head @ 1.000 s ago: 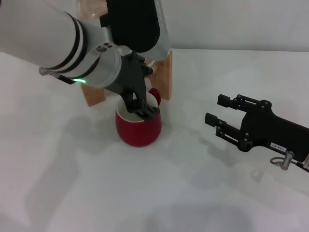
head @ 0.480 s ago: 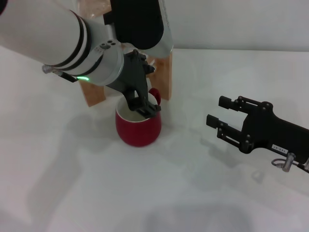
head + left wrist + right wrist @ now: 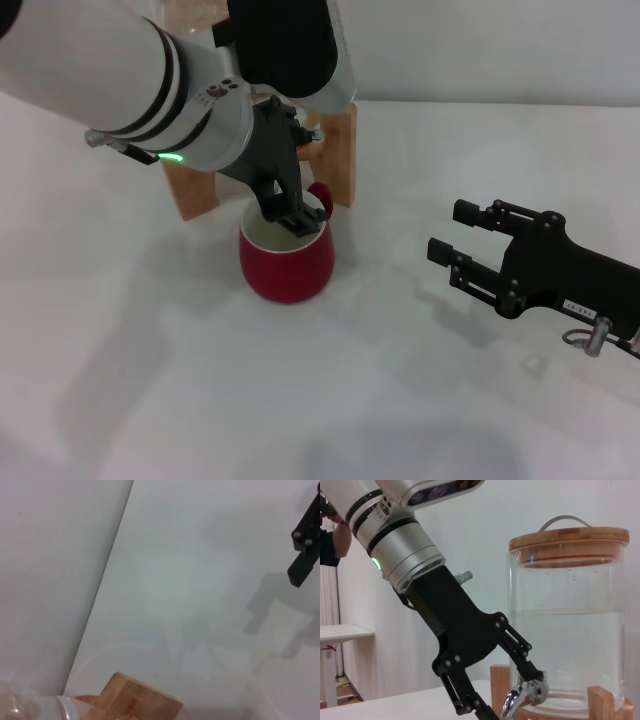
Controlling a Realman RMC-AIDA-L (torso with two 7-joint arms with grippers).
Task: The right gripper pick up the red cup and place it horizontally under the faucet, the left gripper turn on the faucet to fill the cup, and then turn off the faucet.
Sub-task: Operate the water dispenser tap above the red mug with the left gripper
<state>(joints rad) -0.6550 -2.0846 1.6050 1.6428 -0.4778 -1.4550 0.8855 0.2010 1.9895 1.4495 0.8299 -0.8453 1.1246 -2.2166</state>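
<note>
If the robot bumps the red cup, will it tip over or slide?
The red cup looks round-bellied and glossy, so it would probably slide on the smooth white table rather than tip. It seems thick like ceramic, likely heavy for its size, and it could chip. If knocked onto its side, it might roll.

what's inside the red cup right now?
Head view: the red cup shows an off-white inner wall, but the left gripper hangs over its mouth and covers most of it. No water visible; the cup's bottom is hidden. The right gripper waits open, apart.
</note>
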